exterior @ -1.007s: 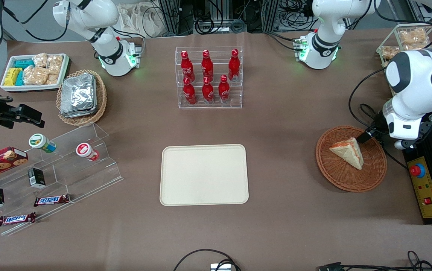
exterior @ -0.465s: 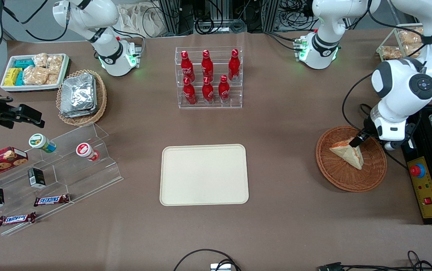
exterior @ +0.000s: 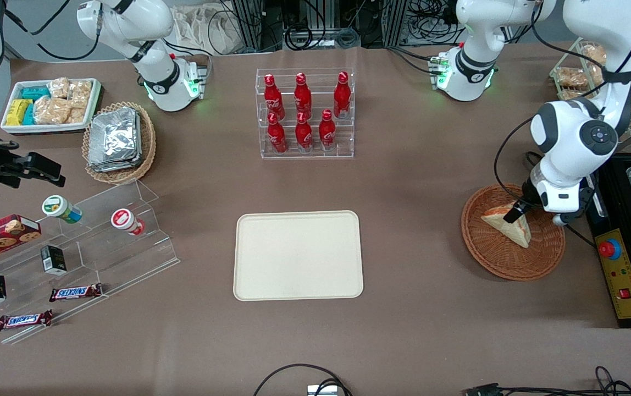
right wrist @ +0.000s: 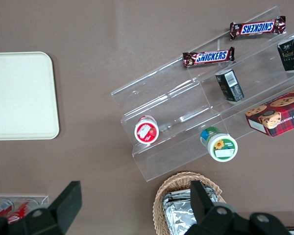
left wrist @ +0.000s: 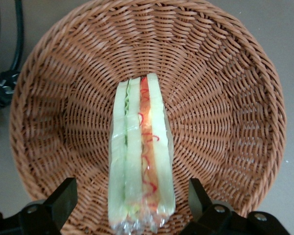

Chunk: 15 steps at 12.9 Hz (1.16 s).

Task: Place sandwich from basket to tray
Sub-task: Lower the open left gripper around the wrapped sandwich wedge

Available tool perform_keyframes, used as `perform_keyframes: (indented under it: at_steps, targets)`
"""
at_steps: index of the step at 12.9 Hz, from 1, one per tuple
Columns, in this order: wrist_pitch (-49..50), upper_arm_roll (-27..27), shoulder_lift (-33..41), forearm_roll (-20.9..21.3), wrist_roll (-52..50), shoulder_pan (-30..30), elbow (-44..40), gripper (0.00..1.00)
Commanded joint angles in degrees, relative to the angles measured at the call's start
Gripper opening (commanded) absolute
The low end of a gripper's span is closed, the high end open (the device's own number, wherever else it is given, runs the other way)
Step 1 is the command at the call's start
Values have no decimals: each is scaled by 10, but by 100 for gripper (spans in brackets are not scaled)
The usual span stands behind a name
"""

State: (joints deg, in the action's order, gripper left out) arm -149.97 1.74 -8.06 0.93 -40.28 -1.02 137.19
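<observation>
The sandwich (exterior: pixel 507 225) (left wrist: pixel 139 156), a clear-wrapped wedge of pale bread with red and green filling, lies in the reddish-brown wicker basket (exterior: pixel 505 261) (left wrist: pixel 220 88) at the working arm's end of the table. My gripper (exterior: pixel 515 213) (left wrist: pixel 132 203) hangs open just above it, one black finger on each side of the wedge's wide end, with gaps between fingers and wrap. The cream tray (exterior: pixel 298 254) (right wrist: pixel 19 95) sits bare at the table's middle, well away from the basket.
A clear rack of red bottles (exterior: pixel 304 113) stands farther from the camera than the tray. A black control box (exterior: pixel 626 275) with a red button lies beside the basket. Toward the parked arm's end are a tan basket of foil packs (exterior: pixel 117 140) and acrylic snack steps (exterior: pixel 73 258).
The gripper has come down to just above the sandwich's wide end. The sandwich has not moved.
</observation>
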Motion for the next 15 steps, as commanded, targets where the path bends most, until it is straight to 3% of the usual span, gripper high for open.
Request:
perform_keyframes:
  at_steps: [1, 4, 5, 6, 9, 11, 13, 15]
  targets:
    - [-30, -1, -16, 7, -13, -2, 5, 100]
    - [-45, 0, -31, 6, -13, -2, 4, 99]
    - [-51, 0, -34, 6, -13, -2, 4, 95]
    - [-53, 0, -39, 6, -13, -2, 4, 88]
    - [-58, 0, -42, 6, -13, -2, 4, 40]
    - [-58, 0, -39, 7, -7, -1, 3, 17]
    - [-55, 0, -25, 22, -4, 3, 2, 13]
    - [-23, -2, -1, 70, 16, 3, -2, 10]
